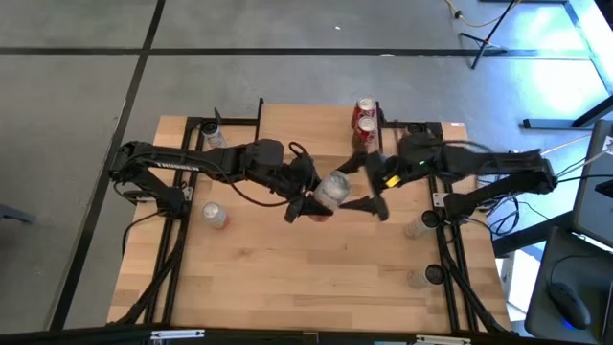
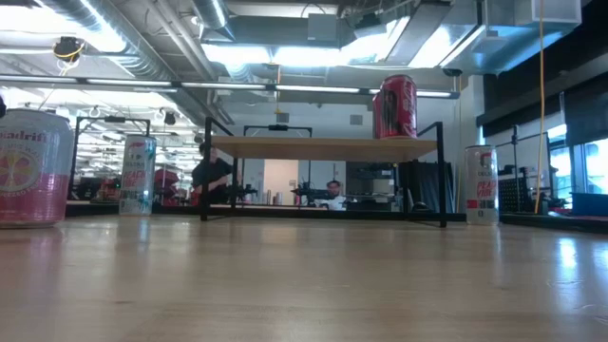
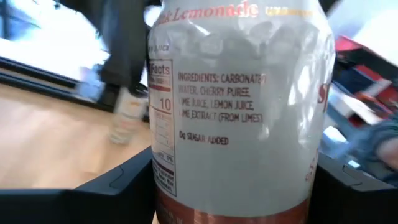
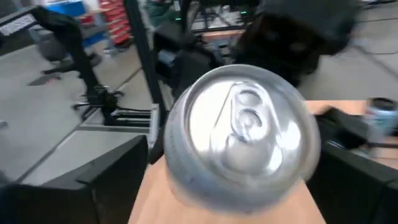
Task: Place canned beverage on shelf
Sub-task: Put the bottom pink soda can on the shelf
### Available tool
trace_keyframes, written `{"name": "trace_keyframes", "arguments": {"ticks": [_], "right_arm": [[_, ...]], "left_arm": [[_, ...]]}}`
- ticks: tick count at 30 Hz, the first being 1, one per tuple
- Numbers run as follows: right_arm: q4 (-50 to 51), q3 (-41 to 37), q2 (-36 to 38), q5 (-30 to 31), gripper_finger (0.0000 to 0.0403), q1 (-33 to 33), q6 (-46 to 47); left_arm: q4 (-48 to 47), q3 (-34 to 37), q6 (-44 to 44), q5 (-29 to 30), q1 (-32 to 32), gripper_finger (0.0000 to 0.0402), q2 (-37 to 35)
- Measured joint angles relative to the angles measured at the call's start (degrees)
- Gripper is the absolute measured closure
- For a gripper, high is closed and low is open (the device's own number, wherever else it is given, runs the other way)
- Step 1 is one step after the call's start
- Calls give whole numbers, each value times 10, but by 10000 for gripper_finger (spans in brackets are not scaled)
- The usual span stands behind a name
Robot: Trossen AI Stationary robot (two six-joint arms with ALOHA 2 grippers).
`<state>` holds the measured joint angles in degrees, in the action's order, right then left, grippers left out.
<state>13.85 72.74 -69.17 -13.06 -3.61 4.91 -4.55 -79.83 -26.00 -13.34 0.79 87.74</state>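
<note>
Left gripper (image 1: 308,204) grips silver can (image 1: 332,190) mid-table, right gripper (image 1: 372,184) spread beside.

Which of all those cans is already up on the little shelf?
The two red cans are: they stand upright on the shelf near its right end in the low view. The other cans stand on the table or are held above it.

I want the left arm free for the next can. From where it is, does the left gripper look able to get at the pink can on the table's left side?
Probably not yet: the left gripper has the silver can between its fingers, in mid-air. The pink can stands in the open beside that arm.
</note>
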Motion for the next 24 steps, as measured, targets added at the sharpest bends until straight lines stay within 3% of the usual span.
{"name": "trace_keyframes", "arguments": {"ticks": [7, 10, 19, 24], "right_arm": [[128, 26, 78, 119, 81, -1, -20], [127, 27, 92, 168, 91, -1, -23], [84, 26, 57, 209, 95, -1, 23], [16, 27, 17, 168, 95, -1, 28]], "left_arm": [[15, 0, 0, 146, 4, 127, -1], [23, 0, 12, 181, 4, 126, -1], [75, 0, 100, 175, 8, 126, -1], [89, 0, 142, 173, 6, 125, -4]]}}
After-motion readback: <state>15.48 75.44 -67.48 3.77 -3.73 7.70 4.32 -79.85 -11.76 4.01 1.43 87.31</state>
